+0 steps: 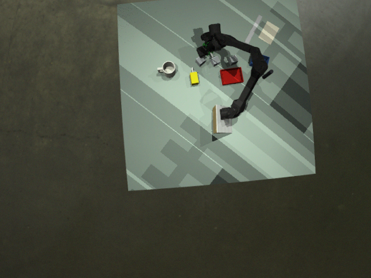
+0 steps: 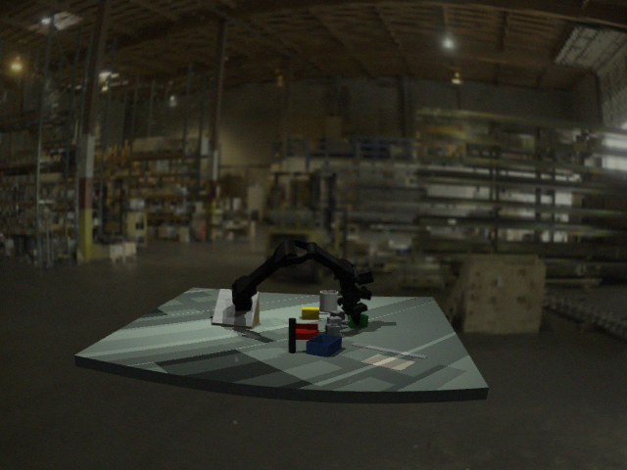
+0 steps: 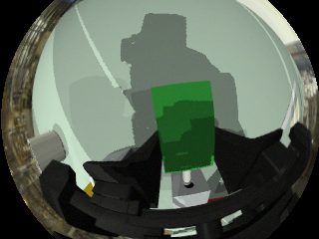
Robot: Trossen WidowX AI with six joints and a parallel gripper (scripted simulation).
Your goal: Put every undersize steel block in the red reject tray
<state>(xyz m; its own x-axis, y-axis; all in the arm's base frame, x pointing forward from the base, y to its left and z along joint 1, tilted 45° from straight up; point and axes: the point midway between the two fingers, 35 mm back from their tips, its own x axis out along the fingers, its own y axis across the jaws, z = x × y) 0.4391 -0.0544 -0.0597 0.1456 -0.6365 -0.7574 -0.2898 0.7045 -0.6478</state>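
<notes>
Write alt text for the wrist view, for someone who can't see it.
Black claw shut on the green gauge, whose pale pin points at the dark hole of a grey steel block. A grey cylindrical object stands at the left; slivers of yellow and red show behind the claw.

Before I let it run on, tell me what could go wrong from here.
The pin of the green gauge is at a block's hole; off-line, it might catch the rim and make a good block seem undersize. Other blocks stand close by, so the end effector could nudge one.
</notes>
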